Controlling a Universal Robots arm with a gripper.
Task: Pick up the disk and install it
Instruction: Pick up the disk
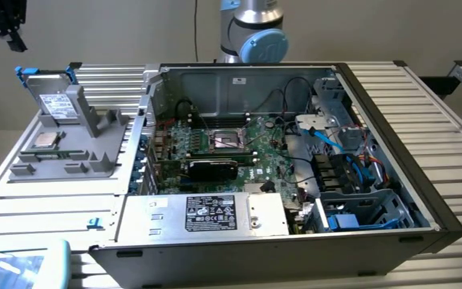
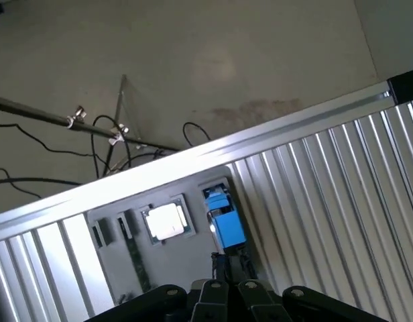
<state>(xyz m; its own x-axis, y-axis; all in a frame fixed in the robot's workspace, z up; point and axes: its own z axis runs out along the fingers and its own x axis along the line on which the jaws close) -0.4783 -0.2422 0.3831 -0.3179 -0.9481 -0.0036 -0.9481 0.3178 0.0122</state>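
starting with the exterior view: the disk (image 1: 57,103) stands upright in the grey fixture (image 1: 94,159) on the ribbed surface (image 1: 46,205), off to the exterior view's left of the open pc case (image 1: 399,156), label face showing. the wrist view looks down on it edge-on instead, with the blue carrier end just past the gripper (image 2: 230,260), whose fingers sit together on nothing. i reckon the pick goes best if the fingers straddle the thin edge squarely and keep clear of the silver chip (image 2: 166,220) beside it.
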